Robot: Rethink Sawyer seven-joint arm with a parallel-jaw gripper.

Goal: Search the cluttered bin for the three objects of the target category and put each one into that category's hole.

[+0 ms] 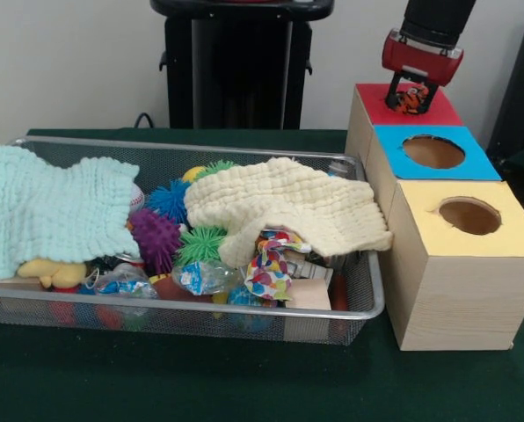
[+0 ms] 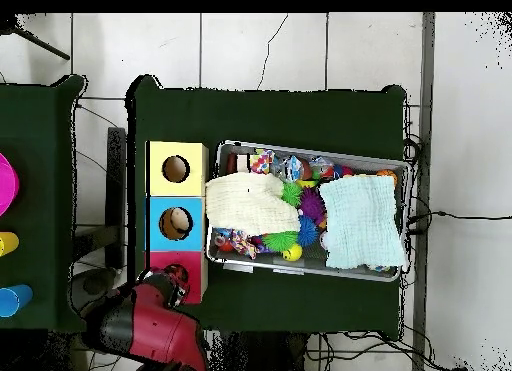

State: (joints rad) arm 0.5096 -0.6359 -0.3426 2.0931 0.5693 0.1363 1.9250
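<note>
- Wire mesh bin (image 1: 372,299): rounded rim just beside the wooden boxes; bare green tabletop (image 1: 200,387) in front.
- Inside the bin: cream quilted cloth (image 1: 288,207), mint cloth (image 1: 51,211), spiky rubber balls (image 1: 155,239); yellow plush (image 1: 55,272) under the mint cloth.
- Gripper (image 1: 410,98): clamped on the orange striped plush (image 1: 410,97) above the red-topped box (image 1: 420,112), beyond the bin's end; hole hidden.

A dark green table (image 1: 200,387) is filling the lower frame, carrying a wire mesh basket (image 1: 244,327) at left and centre. Three joined wooden boxes (image 1: 455,299) are sitting at right, just beside the basket's right end.
</note>
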